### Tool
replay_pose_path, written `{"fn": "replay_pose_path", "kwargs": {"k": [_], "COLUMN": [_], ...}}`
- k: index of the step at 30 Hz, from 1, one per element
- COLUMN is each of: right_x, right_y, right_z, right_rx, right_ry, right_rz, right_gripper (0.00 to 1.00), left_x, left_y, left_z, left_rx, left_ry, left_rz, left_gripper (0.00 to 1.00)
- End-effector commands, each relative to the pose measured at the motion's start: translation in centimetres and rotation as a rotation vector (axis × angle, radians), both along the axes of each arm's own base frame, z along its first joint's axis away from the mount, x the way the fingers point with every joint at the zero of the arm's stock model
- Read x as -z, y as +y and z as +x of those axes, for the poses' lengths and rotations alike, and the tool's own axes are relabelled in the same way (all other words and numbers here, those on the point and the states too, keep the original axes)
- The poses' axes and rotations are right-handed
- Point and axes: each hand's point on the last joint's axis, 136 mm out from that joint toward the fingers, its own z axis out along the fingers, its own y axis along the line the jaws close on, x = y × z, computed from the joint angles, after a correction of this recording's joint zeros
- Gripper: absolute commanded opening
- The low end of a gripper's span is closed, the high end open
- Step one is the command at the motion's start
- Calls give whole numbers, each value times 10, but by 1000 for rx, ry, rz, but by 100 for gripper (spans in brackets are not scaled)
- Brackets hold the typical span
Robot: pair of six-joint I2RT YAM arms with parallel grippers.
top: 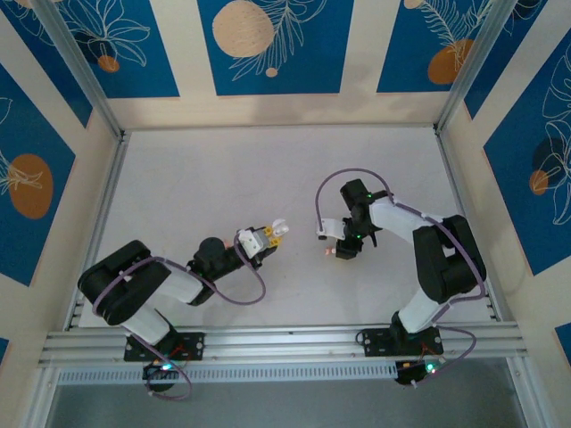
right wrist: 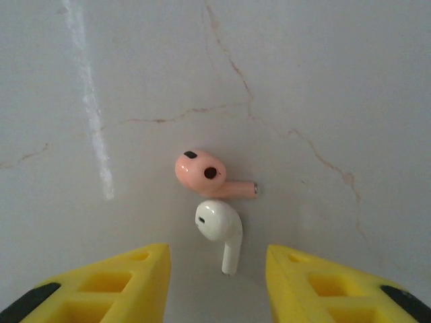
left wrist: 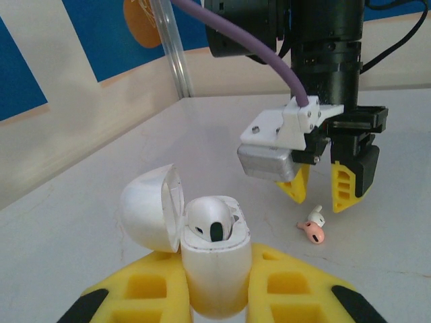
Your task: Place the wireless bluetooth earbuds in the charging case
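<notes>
Currently held: the charging case (left wrist: 215, 269), standing upright between the two yellow fingers of the left gripper (left wrist: 215, 296), which press against its sides.
Case looks: white, glossy and rounded, small beside the fingers that grip it. From the left wrist it reads white, not pink.
Lid (left wrist: 151, 215): swung open on its hinge and standing to the left of the case body, with its hollow side turned toward the opening.
Case opening: a rounded white shape with a dark oval sits inside. I cannot tell whether that is an earbud or the bare well.
Right gripper (left wrist: 322, 195): beyond the case and pointing straight down at the table (left wrist: 404, 269). Its yellow fingers are spread apart with nothing between them, and the tips are just above the surface.
Pink earbud (right wrist: 204, 171): lying on the table beyond the case, almost under the right gripper's fingertips. It has a salmon-pink bulb with two dark spots and a short stem ending in a metal tip.
White earbud (right wrist: 219, 225): lying right beside the pink earbud, bulb to bulb, touching or nearly so. Its stem points into the gap between the right gripper's fingers.
From overhead: bare table lies between the case and the two earbuds.
</notes>
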Motion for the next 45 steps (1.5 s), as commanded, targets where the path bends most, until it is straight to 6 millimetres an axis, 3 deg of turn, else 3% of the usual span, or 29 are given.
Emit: {"fn": "replay_pose_path", "kwargs": {"k": [1, 11, 26, 35, 45], "right_x": [-1, 11, 19, -2, -48], "right_y": [13, 14, 15, 20, 36], "right_z": [4, 8, 7, 9, 11], "right_rx": [-33, -20, -7, 51, 183], "right_ry": [4, 15, 27, -60, -192], "right_rz": [37, 16, -6, 58, 331], "right_gripper": [43, 42, 28, 23, 23], "left_x": [-8, -8, -7, -1, 2], "left_y": [-2, 0, -1, -6, -15], "left_z": [-4, -3, -3, -4, -3], "left_rx": [5, -3, 1, 23, 56], "left_ry": [-22, -22, -17, -11, -3], "left_rz": [-30, -33, -30, -4, -13], "left_gripper": [13, 13, 13, 13, 13]}}
